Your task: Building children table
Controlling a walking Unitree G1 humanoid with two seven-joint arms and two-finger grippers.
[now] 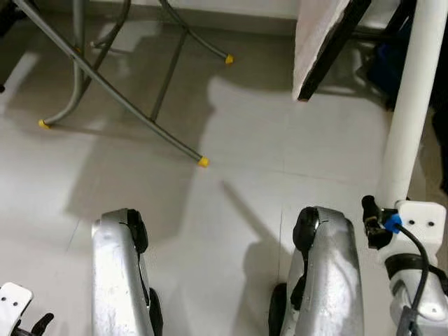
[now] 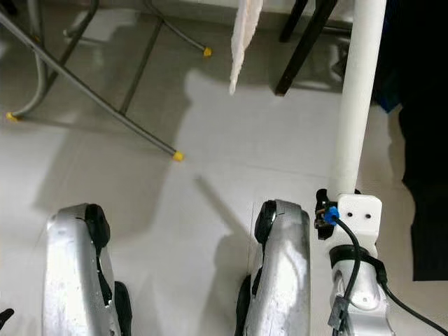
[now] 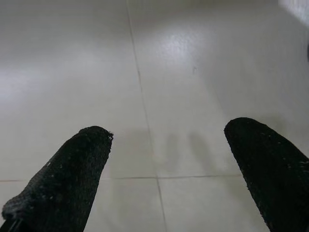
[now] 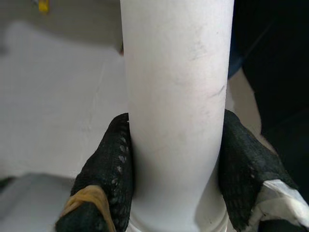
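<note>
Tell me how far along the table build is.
Early. Nothing looks assembled. In hand: the right gripper is shut on a white leg. The left gripper is open over bare floor. A white cloth hangs ahead, and fitting legs remains.

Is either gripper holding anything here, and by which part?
The right gripper clamps a white table leg across its round shaft, near one end. The left gripper is open and holds nothing.
</note>
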